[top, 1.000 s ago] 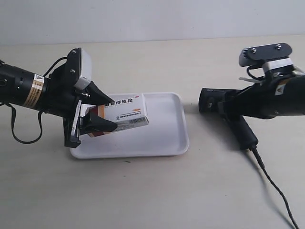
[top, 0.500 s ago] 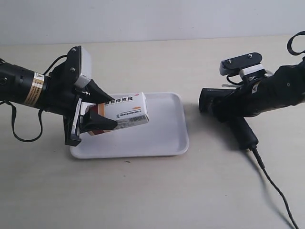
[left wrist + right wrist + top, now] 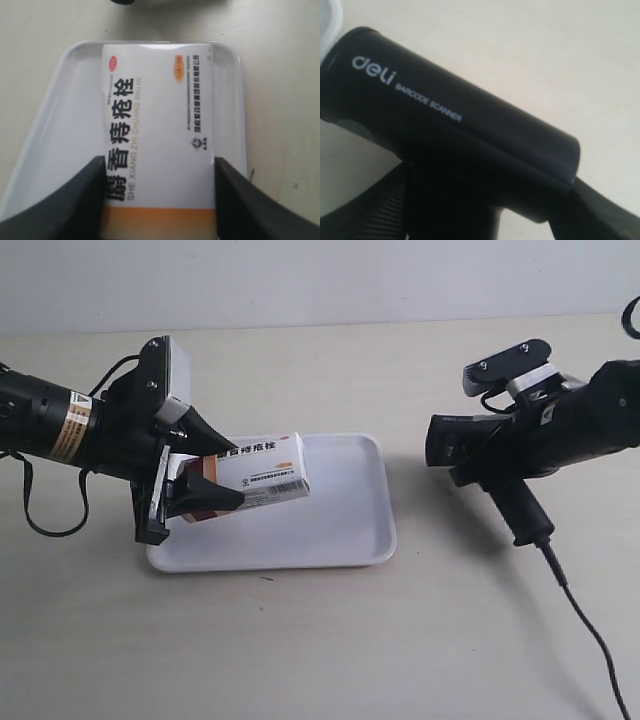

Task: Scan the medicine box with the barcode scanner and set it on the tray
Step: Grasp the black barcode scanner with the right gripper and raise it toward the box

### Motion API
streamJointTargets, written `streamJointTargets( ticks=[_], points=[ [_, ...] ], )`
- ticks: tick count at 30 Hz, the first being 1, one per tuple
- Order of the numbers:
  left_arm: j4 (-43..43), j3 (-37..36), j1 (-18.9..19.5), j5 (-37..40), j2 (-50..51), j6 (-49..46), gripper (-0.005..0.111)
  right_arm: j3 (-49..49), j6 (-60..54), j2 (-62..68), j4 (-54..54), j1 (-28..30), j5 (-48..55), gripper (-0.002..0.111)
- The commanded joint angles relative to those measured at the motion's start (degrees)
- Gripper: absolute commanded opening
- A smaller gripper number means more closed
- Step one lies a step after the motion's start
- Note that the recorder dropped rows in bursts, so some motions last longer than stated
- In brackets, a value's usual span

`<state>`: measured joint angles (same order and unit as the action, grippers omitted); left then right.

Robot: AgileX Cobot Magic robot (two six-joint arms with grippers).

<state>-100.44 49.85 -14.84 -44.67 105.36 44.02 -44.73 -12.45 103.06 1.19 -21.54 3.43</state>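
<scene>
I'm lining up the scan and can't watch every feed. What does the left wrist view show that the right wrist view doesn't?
Left wrist only: the medicine box held in the left tool above the tray, its printed face readable.

Right wrist only: the barcode scanner close up, with "deli BARCODE SCANNER" lettering.

Both: the pale tabletop. A white edge in the right wrist view may be the tray.

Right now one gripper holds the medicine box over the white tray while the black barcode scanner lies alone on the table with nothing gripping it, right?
Not quite. The barcode scanner is not lying alone: the right gripper is clamped on it, as the right wrist view shows. The rest holds: the left gripper holds the medicine box over the tray.
</scene>
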Motion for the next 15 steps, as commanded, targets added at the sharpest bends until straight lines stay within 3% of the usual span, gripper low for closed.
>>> streamJointTargets(
  ticks=[1, 6, 15],
  points=[
    [0.5, 0.33, 1.88, 0.59, 0.02, 0.4, 0.0, -0.31, -5.8, -6.93, -0.33, 0.19, 3.66, 0.0],
    [0.5, 0.33, 2.26, 2.19, 0.4, 0.95, 0.0, -0.31, -8.59, -9.67, -0.33, 0.19, 3.55, 0.0],
    [0.5, 0.99, 2.26, 2.72, 2.71, 0.67, 0.0, -0.31, -12.02, -9.55, -0.33, -4.79, 2.24, 0.0]
  ],
)
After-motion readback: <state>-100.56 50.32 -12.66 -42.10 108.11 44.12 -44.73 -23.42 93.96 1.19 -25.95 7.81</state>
